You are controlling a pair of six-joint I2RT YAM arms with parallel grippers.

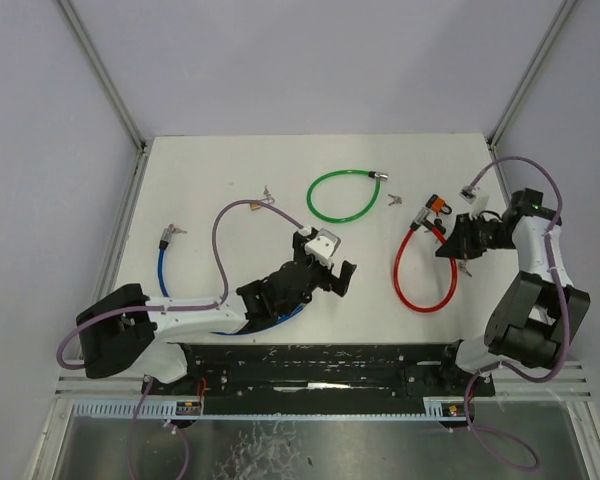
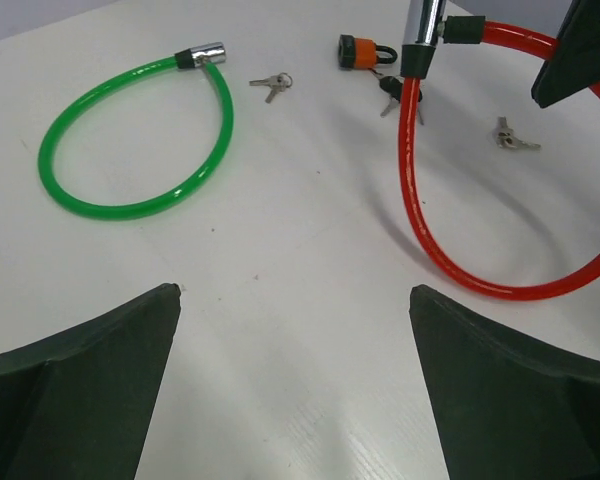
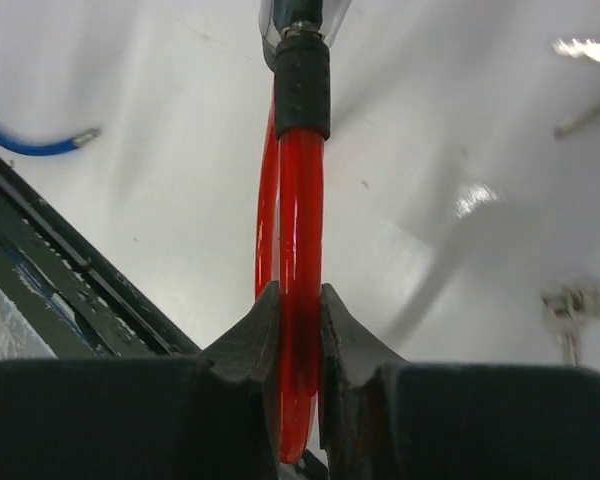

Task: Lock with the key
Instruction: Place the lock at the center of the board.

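The red cable lock (image 1: 420, 268) hangs in a loop above the right of the table. My right gripper (image 1: 448, 244) is shut on its cable near the lock head; the right wrist view shows the red cable (image 3: 298, 220) pinched between the fingers, gripper (image 3: 300, 295). My left gripper (image 1: 332, 262) is open and empty over the table's middle; in the left wrist view it (image 2: 295, 300) hovers above bare table. That view shows the red cable (image 2: 450, 240) ahead to the right, with keys (image 2: 510, 136) inside its loop. An orange padlock (image 1: 438, 205) lies by the lock head.
A green cable lock (image 1: 340, 196) lies at the back centre with keys (image 1: 395, 198) beside it. A blue cable lock (image 1: 163, 258) lies on the left with a key (image 1: 180, 229) by it. Another key (image 1: 267, 192) lies at the back left. A black rail (image 1: 320, 365) runs along the near edge.
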